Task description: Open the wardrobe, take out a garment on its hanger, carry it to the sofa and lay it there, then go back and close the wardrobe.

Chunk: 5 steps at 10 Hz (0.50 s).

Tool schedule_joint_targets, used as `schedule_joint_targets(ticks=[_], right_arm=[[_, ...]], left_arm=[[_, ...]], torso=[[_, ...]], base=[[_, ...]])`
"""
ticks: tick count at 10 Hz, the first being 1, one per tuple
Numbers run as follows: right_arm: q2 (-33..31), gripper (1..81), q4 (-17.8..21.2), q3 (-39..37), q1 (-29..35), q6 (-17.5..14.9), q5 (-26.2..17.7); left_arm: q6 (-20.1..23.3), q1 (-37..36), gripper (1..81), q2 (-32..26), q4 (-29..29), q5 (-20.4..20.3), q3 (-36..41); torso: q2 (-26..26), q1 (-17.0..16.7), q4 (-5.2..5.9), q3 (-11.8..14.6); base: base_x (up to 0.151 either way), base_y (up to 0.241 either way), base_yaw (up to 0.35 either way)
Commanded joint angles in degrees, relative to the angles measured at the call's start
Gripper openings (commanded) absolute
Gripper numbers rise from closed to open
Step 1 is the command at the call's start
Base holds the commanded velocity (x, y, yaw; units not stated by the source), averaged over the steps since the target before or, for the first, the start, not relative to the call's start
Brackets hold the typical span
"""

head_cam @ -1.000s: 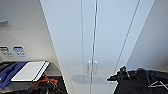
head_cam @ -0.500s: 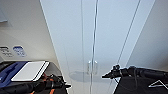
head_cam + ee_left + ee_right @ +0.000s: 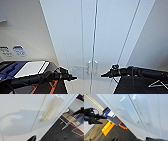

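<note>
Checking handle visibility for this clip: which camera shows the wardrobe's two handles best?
The right wrist view: both handles appear large, side by side on the shut doors. The left wrist view shows them close but at a steep angle. In the head view they are tiny, between the two grippers.

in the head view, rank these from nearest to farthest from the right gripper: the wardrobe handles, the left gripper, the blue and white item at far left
1. The wardrobe handles: just left of the right gripper, at mid-height where the closed doors meet.
2. The left gripper: beyond the handles, on their left side.
3. The blue and white item: farthest, low at the far left, behind the left arm.
</note>
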Motion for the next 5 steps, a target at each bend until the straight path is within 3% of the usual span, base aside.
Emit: schedule_joint_targets(ticks=[1,5], right_arm=[[1.34,81.1,0.27,-1.17,8.53,0.2,-0.2],[5.82,81.1,0.19,-7.32,9.59,0.2,-0.02]], left_arm=[[-0.67,-9.33,81.1,2.98,-0.7,1.92,-2.49],[-0.85,-10.91,81.1,7.04,-0.7,2.71,-6.37]], torso=[[0.0,0.0,0.0,0.0],[0.02,0.02,0.0,-0.02]], base=[[0.0,0.0,0.0],[0.0,0.0,0.0]])
